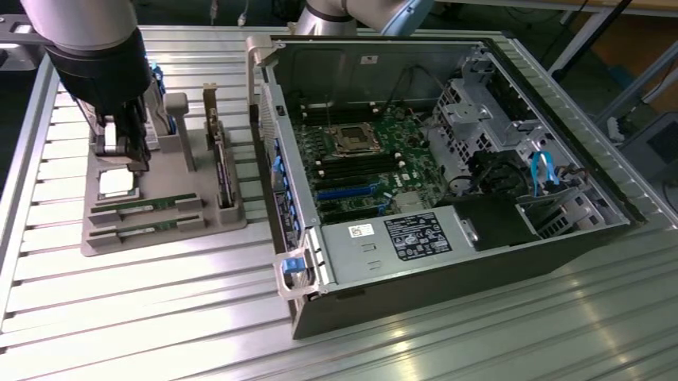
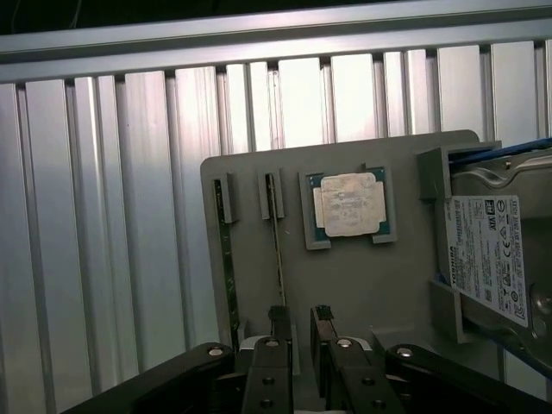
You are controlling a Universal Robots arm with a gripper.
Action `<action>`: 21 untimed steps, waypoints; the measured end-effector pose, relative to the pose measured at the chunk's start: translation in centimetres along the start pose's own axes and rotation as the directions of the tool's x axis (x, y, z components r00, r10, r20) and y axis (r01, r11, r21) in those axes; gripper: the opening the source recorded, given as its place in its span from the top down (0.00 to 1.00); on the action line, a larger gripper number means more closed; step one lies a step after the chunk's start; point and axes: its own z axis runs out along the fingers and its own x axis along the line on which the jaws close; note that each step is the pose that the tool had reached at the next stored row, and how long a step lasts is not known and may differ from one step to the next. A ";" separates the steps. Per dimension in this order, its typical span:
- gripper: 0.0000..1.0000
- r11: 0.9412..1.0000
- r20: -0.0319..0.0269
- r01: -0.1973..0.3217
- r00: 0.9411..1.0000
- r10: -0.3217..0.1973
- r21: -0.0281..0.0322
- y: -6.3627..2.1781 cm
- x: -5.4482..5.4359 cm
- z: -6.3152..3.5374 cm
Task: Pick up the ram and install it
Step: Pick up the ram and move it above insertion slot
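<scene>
The end effector [image 2: 300, 332] hangs over the grey tray [image 2: 259, 172], which lies on the slatted desk [image 2: 112, 216]. Its fingers stand apart, bare tray shows in the gap, and nothing is gripped between them. The ram [image 2: 277, 233] is seated on edge in a slot of the tray, one slot in from the tray's outer side. A second stick [image 2: 226, 259] stands in the outermost slot, and the processor [image 2: 349, 204] lies flat in a tray pocket just beside the ram on its inner side. A hard drive [image 2: 492, 259] is held at the tray's end beyond the processor, and the open computer case [image 1: 445, 159] stands beside the tray.

The main risk, as I judge it, is alignment. In the wrist view the ram runs toward one finger rather than into the gap, so a descent from this pose could drive that fingertip onto the board's top edge and chip it or jam it in the slot. The second stick is near enough for a finger to snag, and a skewed grip could make the thin board bind against the tray's slot walls
</scene>
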 end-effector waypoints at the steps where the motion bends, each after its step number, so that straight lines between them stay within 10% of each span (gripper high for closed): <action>1: 0.76 1.000 0.000 0.000 1.000 0.000 0.000 0.00 0.0 0.01; 21: 0.76 1.000 0.001 0.000 1.000 0.000 0.000 -0.19 2.8 0.12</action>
